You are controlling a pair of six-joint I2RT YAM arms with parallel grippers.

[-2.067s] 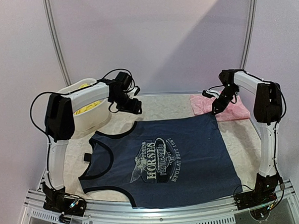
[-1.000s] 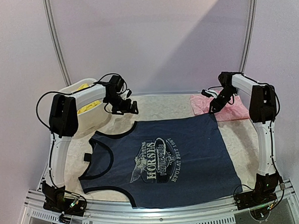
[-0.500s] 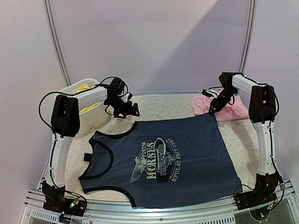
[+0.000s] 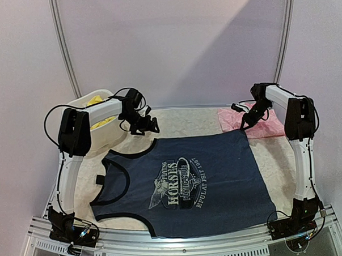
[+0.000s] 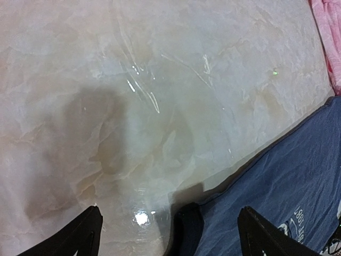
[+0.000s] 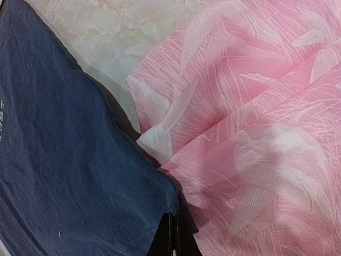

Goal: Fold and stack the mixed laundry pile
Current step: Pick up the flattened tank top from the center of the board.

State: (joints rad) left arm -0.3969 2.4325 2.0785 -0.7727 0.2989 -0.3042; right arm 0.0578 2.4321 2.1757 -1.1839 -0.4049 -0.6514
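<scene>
The navy sleeveless top (image 4: 184, 181) with pale horse print lies spread flat over the table's middle. My right gripper (image 4: 244, 125) is at its far right corner. In the right wrist view this gripper (image 6: 173, 241) is shut on that corner of the navy top (image 6: 69, 160), right beside the thin pink piece (image 6: 250, 106). The pink piece (image 4: 270, 125) lies at the back right. My left gripper (image 4: 150, 128) hovers open by the top's far underarm corner. In the left wrist view the dark-trimmed underarm corner (image 5: 187, 229) sits between the spread fingers of the left gripper (image 5: 170, 240). A yellow piece (image 4: 99, 117) lies in the tub.
The white plastic tub (image 4: 79, 105) stands at the back left, beside the left arm. A small black item (image 4: 100, 179) lies on the pale marbled table cover (image 4: 187, 120) left of the top. The metal table edge (image 4: 182, 246) runs along the front.
My right gripper has closed onto the navy top's far right corner. My left gripper has shifted slightly and stays open by the underarm corner.
</scene>
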